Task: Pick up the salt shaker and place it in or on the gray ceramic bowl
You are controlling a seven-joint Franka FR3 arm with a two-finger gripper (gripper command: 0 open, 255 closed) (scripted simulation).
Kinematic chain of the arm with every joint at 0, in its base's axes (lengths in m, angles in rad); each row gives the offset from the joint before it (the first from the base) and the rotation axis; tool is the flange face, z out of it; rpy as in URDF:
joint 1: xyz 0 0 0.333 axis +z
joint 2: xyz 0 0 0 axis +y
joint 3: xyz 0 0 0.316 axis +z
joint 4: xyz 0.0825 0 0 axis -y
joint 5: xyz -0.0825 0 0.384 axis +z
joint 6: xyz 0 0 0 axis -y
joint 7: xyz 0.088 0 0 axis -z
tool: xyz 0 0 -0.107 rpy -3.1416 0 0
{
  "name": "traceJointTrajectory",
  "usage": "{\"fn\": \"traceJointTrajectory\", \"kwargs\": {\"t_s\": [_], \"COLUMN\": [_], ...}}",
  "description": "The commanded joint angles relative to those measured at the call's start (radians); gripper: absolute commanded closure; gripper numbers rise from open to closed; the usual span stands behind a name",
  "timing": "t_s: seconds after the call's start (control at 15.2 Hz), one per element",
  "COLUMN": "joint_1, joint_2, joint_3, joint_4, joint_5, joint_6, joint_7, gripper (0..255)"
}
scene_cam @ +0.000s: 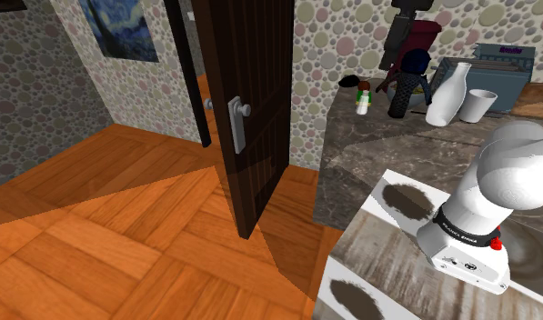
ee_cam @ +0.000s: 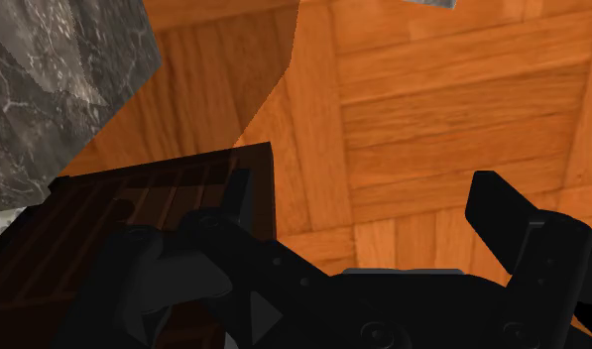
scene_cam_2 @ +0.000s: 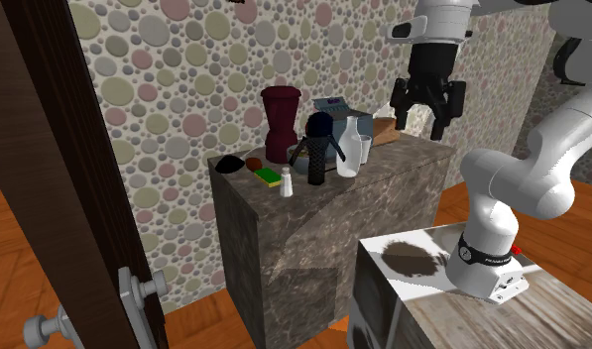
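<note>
parquet floor beneath gripper; fingers wide apart, empty, touching nothing

The salt shaker is too small to tell its details.

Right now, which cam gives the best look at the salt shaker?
Second exterior view: the white salt shaker stands in clear outline near the counter's edge, beside a green sponge. The shoulder view has it farther off, overlapping the sponge behind it. The wrist view looks at wood floor and a counter corner.
</note>
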Motion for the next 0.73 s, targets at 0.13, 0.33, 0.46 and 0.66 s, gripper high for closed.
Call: {"fn": "traceJointTrajectory", "kwargs": {"t_s": [0.13, 0.33, 0.46, 0.66], "joint_1": [-0.014, -0.037, -0.051, -0.072], "joint_2": [0.011, 0.036, 0.059, 0.103], "joint_3": [-0.03, -0.076, -0.108, -0.157], "joint_4": [-0.032, -0.072, -0.093, -0.116], "joint_5": [-0.024, -0.058, -0.08, -0.109], "joint_6": [0.048, 0.122, 0.173, 0.251], "joint_7": [-0.029, -0.072, -0.1, -0.141], "gripper": [0, 0, 0, 0]}}
